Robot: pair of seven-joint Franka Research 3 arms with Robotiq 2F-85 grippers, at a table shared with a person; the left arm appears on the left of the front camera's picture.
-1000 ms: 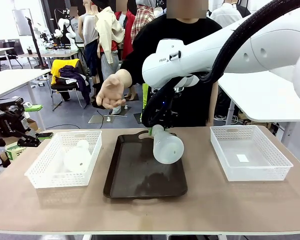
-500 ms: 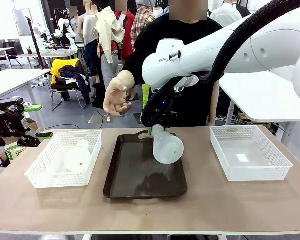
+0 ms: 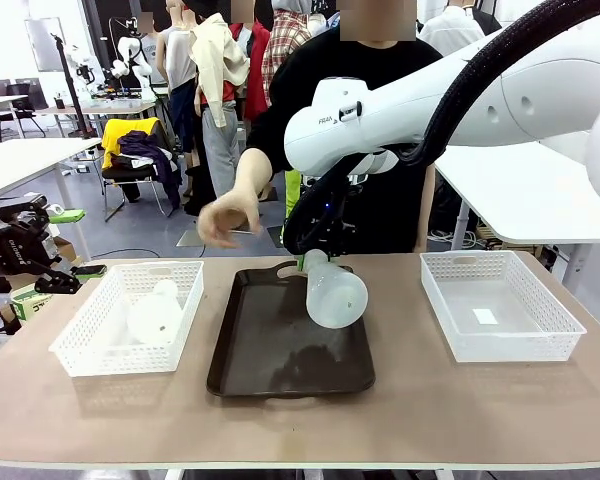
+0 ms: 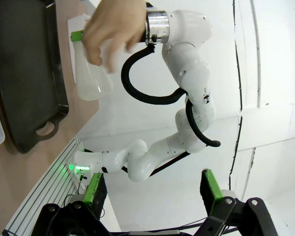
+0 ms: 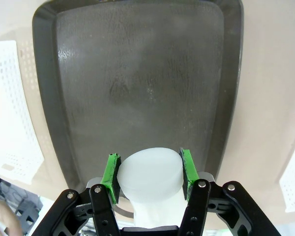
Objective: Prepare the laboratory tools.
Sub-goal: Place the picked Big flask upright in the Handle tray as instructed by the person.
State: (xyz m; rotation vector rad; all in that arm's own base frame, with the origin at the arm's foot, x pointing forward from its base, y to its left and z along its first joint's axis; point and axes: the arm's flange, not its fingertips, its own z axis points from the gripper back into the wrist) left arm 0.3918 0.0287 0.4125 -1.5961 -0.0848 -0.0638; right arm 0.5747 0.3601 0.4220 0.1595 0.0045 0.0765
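**Flasks in transit: one lifted, one in its basket**

Table (image 3: 480,400): work surface shared with a person at its far side.

Dark brown tray (image 3: 270,350): in the middle, between the baskets, probably the staging spot where the tools get set out.

White mesh baskets: the left one (image 3: 80,355) serves as the supply bin. The right one (image 3: 510,348) probably waits to receive.

Erlenmeyer flask, held (image 3: 335,295): frosted, translucent white, with a wide round base and a narrow neck. It hangs tilted over the tray's far right part with its base turned toward the camera, an angle that seems to come from the sideways grip on its neck.

Erlenmeyer flask, stored (image 3: 155,315): same make, lying in the left basket and not yet collected.

Right gripper (image 5: 147,169): green pads clamped on either side of the held flask's neck.

Left gripper (image 3: 77,243): jaws spread wide and holding nothing, parked beyond the table's left end, probably to stay out of the way.

Person's hand (image 3: 225,215): raised above the table's far edge and blurred — its purpose cannot be told.
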